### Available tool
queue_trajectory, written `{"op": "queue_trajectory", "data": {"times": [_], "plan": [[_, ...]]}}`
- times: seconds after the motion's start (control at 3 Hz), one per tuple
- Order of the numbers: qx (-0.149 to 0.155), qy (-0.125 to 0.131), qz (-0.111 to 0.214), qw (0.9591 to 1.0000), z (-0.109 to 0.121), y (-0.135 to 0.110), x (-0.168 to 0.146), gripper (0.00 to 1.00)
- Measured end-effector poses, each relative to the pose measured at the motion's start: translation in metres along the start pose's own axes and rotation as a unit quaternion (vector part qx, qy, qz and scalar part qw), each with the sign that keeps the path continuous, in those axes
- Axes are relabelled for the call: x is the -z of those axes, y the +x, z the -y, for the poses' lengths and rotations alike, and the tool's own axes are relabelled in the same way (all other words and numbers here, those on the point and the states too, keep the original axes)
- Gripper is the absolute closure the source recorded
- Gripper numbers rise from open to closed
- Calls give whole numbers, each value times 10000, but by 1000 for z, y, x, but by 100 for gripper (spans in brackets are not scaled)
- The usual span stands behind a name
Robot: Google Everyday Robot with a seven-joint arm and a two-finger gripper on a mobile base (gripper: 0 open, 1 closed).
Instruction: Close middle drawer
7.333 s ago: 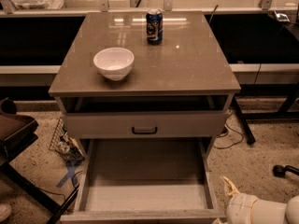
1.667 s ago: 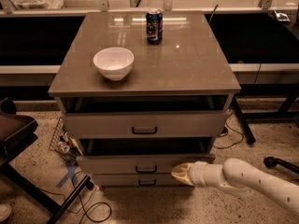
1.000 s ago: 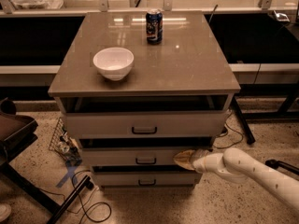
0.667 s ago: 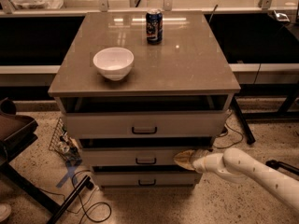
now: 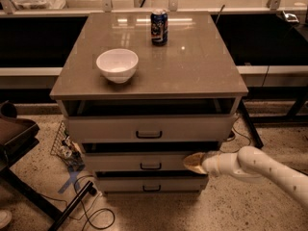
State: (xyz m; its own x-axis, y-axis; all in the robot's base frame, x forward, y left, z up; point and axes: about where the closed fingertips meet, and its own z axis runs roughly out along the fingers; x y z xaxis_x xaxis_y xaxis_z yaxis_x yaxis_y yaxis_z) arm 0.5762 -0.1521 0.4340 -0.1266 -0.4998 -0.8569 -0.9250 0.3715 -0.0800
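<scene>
Middle drawer [image 5: 120, 161]: second of three fronts, under the top drawer [image 5: 192, 128]. It sits almost fully in, with a dark strip showing above its front.
Gripper [image 5: 194, 162]: at the right end of that front, tip touching it, jaws pinched together on nothing.
Done: most of the closing, by the look of it.
Left: perhaps a last push until flush; you cannot be sure from this view.
Top drawer: stands slightly out; not your task.
Cabinet top: bowl [image 5: 117, 65] left, can [image 5: 159, 20] far.

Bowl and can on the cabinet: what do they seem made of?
Bowl: likely glazed ceramic, white and glossy. Can: probably aluminium, printed blue, a drinks-can shape. The gripper is at the middle drawer, right of its handle.
</scene>
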Motion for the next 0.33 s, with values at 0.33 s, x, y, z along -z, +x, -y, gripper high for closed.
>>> {"op": "queue_trajectory", "data": {"times": [0.33], "plan": [[149, -178, -536, 9983, -6, -10, 52, 100]]}}
